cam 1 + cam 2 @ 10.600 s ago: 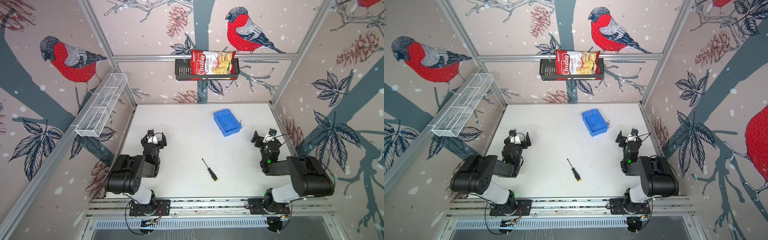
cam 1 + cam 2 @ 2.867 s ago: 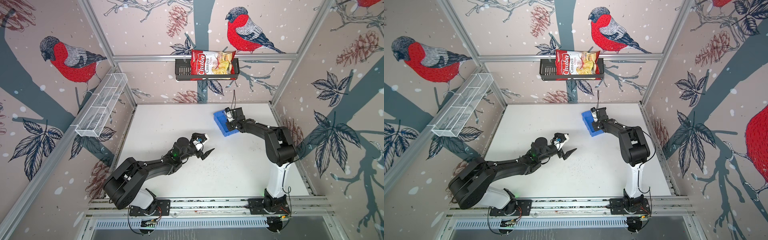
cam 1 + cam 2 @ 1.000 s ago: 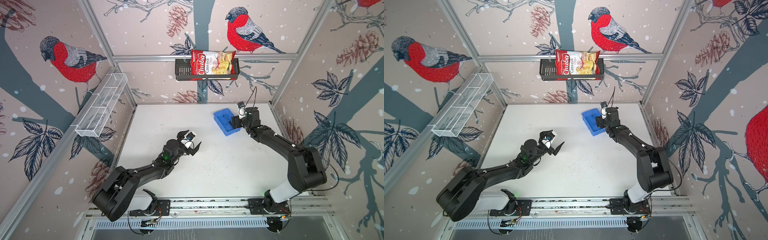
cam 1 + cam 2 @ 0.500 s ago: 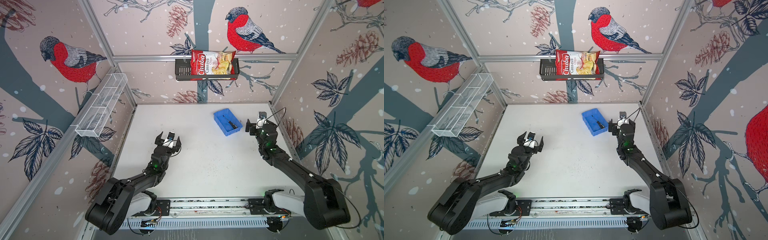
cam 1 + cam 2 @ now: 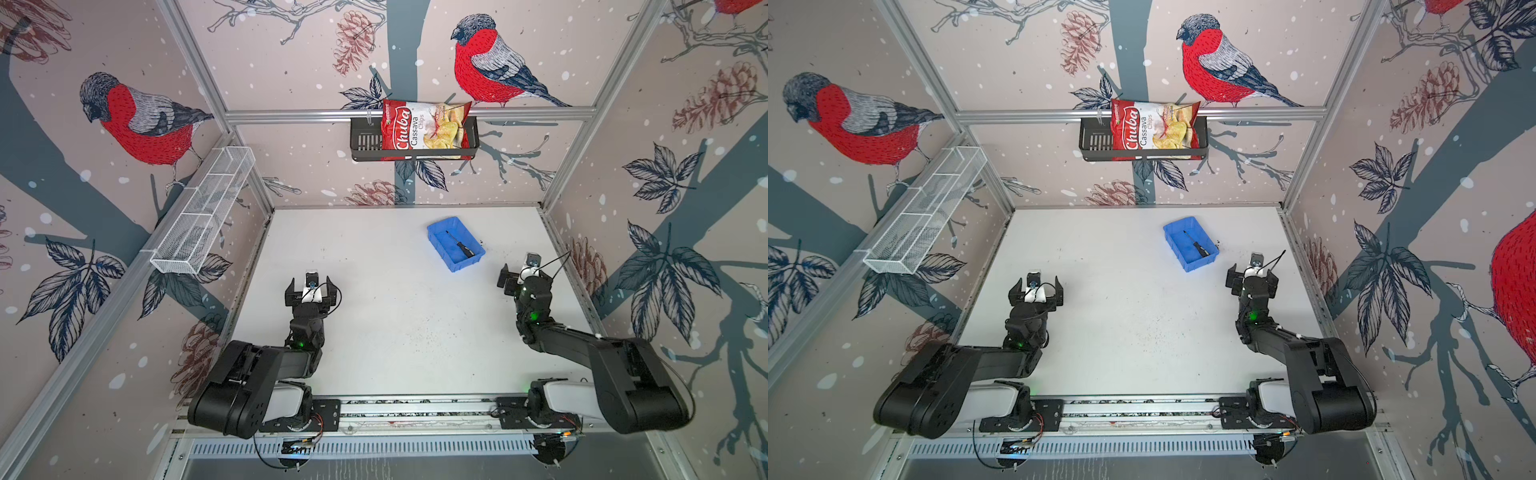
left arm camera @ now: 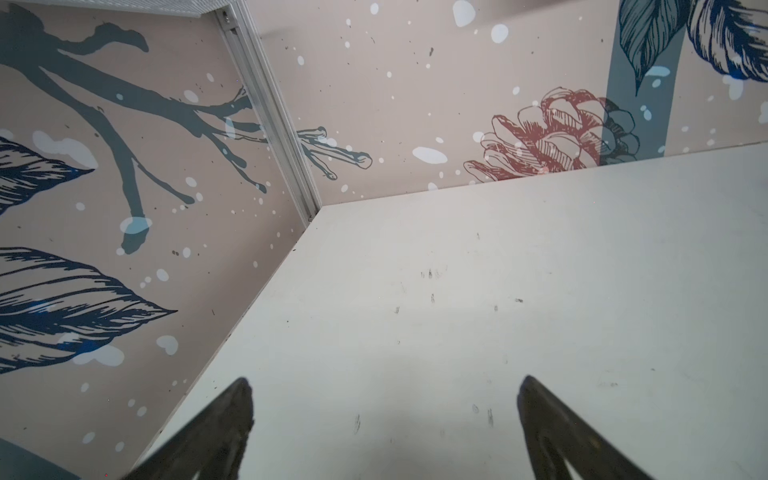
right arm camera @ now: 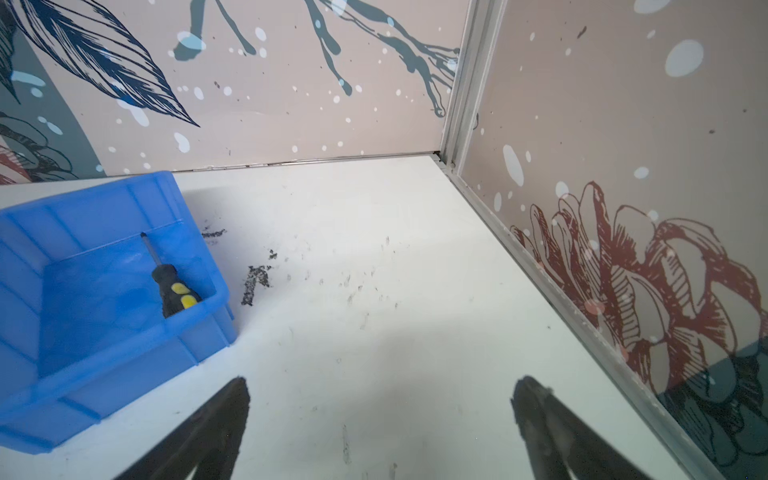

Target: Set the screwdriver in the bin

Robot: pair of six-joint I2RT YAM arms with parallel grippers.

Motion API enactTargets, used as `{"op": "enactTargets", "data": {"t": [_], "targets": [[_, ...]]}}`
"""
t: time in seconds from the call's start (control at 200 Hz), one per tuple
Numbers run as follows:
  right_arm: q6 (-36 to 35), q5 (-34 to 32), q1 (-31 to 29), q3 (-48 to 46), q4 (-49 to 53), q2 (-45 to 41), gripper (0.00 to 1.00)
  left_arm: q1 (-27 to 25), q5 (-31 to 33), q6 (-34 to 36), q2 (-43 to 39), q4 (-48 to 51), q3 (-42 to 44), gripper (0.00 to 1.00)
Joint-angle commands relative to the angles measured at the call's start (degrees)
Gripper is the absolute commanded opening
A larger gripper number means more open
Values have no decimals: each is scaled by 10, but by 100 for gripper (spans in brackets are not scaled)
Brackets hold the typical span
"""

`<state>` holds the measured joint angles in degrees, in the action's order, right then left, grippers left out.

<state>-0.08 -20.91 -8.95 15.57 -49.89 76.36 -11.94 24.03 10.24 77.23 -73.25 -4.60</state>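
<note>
Jaws on both sides are spread and empty, drawn back from the bin (image 5: pixel 468 263). The screwdriver (image 5: pixel 459 244) now lies inside it, so the task looks finished.

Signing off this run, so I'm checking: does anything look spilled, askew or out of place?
Nothing serious. The screwdriver lies inside the blue bin, which sits skewed on the white table; dark smudges mark the surface beside it.
</note>
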Motion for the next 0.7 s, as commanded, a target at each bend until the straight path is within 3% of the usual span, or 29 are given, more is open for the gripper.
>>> {"op": "enactTargets", "data": {"t": [0.0, 0.135, 0.24, 0.345, 0.46, 0.55, 0.695], "targets": [[2, -11, 4, -13, -101, 16, 100, 14, -13, -38, 17, -67, -15, 98], [12, 10, 19, -10, -120, 35, 100, 43, -54, -68, 75, -107, -24, 98], [24, 33, 37, -27, -206, 85, 100, 50, -57, -70, 141, -151, -37, 98], [42, 57, 53, -15, -164, 79, 100, 59, -68, -85, 119, -64, -62, 98], [46, 71, 65, -38, -244, 111, 100, 71, -68, -103, 123, -25, -86, 98], [53, 73, 67, -21, -182, 95, 100, 85, -94, -111, 121, -19, -86, 98], [52, 75, 69, -24, -196, 98, 100, 85, -94, -108, 123, -28, -85, 98]]}}
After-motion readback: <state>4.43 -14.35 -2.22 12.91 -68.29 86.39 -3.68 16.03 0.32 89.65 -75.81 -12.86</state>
